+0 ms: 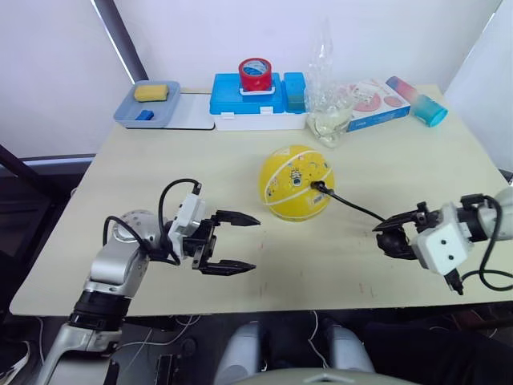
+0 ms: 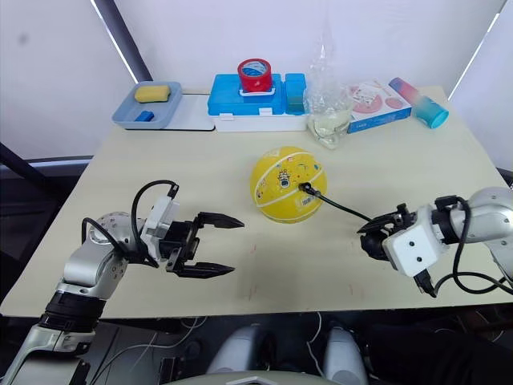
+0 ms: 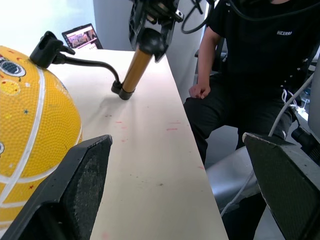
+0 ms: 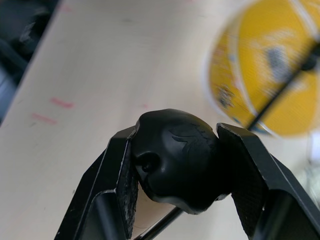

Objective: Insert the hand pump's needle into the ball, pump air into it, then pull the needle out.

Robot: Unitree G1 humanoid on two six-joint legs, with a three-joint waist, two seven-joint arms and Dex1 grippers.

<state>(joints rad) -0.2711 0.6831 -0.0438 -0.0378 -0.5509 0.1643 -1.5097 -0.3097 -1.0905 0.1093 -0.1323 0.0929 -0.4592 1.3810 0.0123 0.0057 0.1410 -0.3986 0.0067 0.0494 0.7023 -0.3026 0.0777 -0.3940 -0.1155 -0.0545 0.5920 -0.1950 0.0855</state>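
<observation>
Yellow ball [image 1: 295,183] sits at table [image 1: 240,160] centre. Black needle fitting [image 1: 318,188] stuck in ball, on side facing R gripper; thin hose [image 1: 357,207] goes from it to hand pump [image 3: 136,66]. R gripper [image 1: 395,234] near front-right edge, fingers pinching pump's black T-handle [image 4: 176,160]; pump tube tilted, lower cap above table. L gripper [image 1: 236,241] front-left of ball, apart from it, fingers spread wide, nothing between. Person in black [image 3: 255,65] seated beside table.
</observation>
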